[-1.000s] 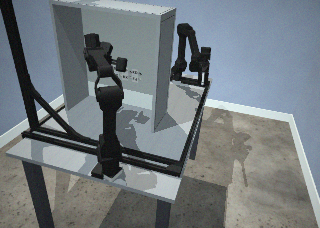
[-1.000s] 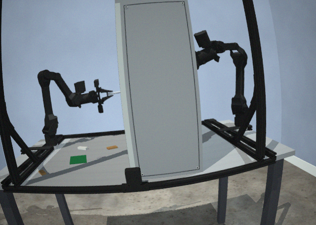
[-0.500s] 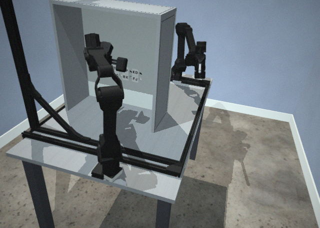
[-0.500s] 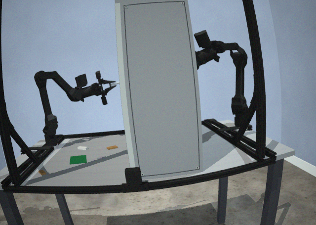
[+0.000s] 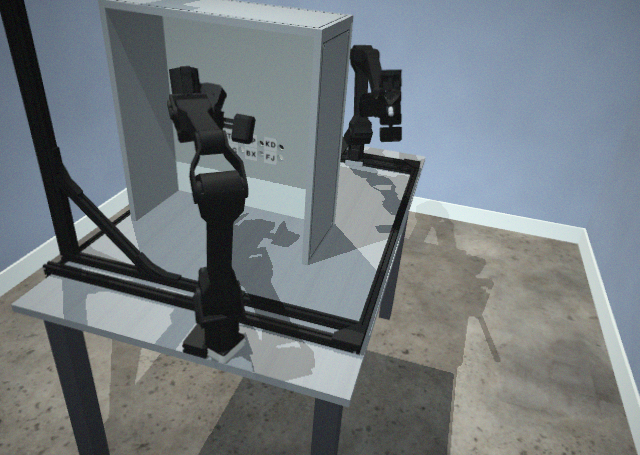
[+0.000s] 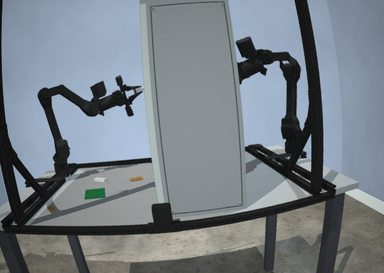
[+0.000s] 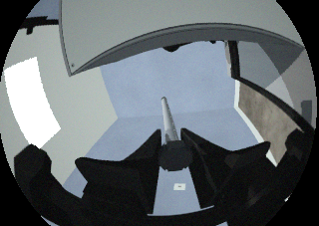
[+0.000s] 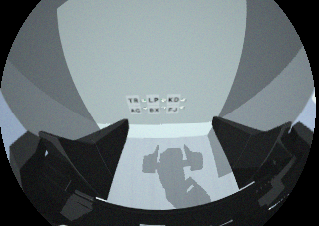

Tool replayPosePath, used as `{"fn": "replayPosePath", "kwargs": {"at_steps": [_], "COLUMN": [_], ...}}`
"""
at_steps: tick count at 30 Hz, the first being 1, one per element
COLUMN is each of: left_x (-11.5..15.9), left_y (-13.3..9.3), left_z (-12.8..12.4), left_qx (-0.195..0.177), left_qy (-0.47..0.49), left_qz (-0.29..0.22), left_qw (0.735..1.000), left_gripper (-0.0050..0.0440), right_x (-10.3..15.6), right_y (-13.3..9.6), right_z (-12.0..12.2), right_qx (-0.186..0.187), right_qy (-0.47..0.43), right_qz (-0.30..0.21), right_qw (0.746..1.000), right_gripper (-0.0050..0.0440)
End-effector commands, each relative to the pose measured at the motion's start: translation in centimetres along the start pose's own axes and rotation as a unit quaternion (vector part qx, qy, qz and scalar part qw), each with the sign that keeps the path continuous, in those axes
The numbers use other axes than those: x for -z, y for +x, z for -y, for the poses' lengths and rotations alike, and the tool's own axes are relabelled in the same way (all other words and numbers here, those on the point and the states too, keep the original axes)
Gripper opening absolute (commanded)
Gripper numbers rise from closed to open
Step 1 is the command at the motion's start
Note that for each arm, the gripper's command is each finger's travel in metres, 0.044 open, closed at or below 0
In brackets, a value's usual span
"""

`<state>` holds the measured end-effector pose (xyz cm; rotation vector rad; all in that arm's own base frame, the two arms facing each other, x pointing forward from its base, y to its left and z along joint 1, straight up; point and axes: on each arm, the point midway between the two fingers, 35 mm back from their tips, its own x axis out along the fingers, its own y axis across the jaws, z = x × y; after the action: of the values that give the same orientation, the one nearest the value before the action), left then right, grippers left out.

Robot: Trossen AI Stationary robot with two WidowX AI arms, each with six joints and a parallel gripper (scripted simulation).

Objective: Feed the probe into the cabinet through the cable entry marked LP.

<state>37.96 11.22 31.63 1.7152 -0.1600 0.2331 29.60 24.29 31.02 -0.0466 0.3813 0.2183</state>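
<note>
The grey cabinet (image 5: pixel 330 130) (image 6: pixel 195 108) (image 7: pixel 150 17) stands upright on the table, open on one side. Small labels sit on its back wall; the LP label (image 8: pixel 153 100) is in the top row between TR and KD (image 5: pixel 270 143). My left gripper (image 6: pixel 134 92) (image 7: pixel 170 132) (image 5: pixel 391 114) is behind the cabinet, shut on the slim silver probe (image 6: pixel 139 89) (image 7: pixel 168 121). The probe points past the cabinet's side edge, towards the room's blue wall. My right gripper (image 8: pixel 171 122) (image 5: pixel 242 128) is open and empty inside the cabinet, facing the labels.
A green patch (image 6: pixel 95 193), a white block (image 6: pixel 99 179) and two orange blocks (image 6: pixel 135 179) (image 6: pixel 51 209) lie on the table behind the cabinet. Black frame rails (image 5: pixel 382 248) (image 6: pixel 288 167) run along the table edges, with tall posts at the corners.
</note>
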Motion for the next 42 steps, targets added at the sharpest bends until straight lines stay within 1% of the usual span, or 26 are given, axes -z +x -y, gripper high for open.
{"fn": "replayPosePath", "kwargs": {"at_steps": [1,5,7,15,22,24,39,41,42], "left_x": [-0.6,-1.4,-1.4,-3.0,-4.4,-4.4,-7.4,-7.4,-7.6], "left_y": [0.4,0.7,0.7,0.7,0.4,0.4,-1.6,-1.6,-1.8], "left_z": [-2.7,-4.5,-4.5,-8.1,-11.2,-11.2,-17.4,-17.4,-17.8], "left_qx": [-0.028,-0.044,-0.044,-0.077,-0.105,-0.105,-0.161,-0.161,-0.164], "left_qy": [0.009,0.008,0.008,0.003,-0.004,-0.004,-0.022,-0.022,-0.024], "left_qz": [-0.006,-0.012,-0.012,-0.024,-0.034,-0.034,-0.047,-0.047,-0.048], "left_qw": [1.0,0.999,0.999,0.997,0.994,0.994,0.986,0.986,0.985], "left_gripper": [0.0,0.0,0.0,0.0,0.0,0.0,0.0,0.0,0.0], "right_x": [0.0,0.0,0.0,0.0,0.0,0.0,0.0,0.0,0.0], "right_y": [-0.1,-0.1,-0.1,-0.1,-0.1,-0.1,-0.1,-0.1,-0.1], "right_z": [-0.1,-0.1,-0.1,-0.1,-0.1,-0.1,-0.1,-0.1,-0.1], "right_qx": [-0.002,-0.002,-0.002,-0.002,-0.002,-0.002,-0.002,-0.002,-0.002], "right_qy": [0.001,0.001,0.001,0.001,0.001,0.001,0.001,0.001,0.001], "right_qz": [0.0,0.0,0.0,0.0,0.0,0.0,0.0,0.0,0.0], "right_qw": [1.0,1.0,1.0,1.0,1.0,1.0,1.0,1.0,1.0], "right_gripper": [0.044,0.044,0.044,0.044,0.044,0.044,0.044,0.044,0.044]}}
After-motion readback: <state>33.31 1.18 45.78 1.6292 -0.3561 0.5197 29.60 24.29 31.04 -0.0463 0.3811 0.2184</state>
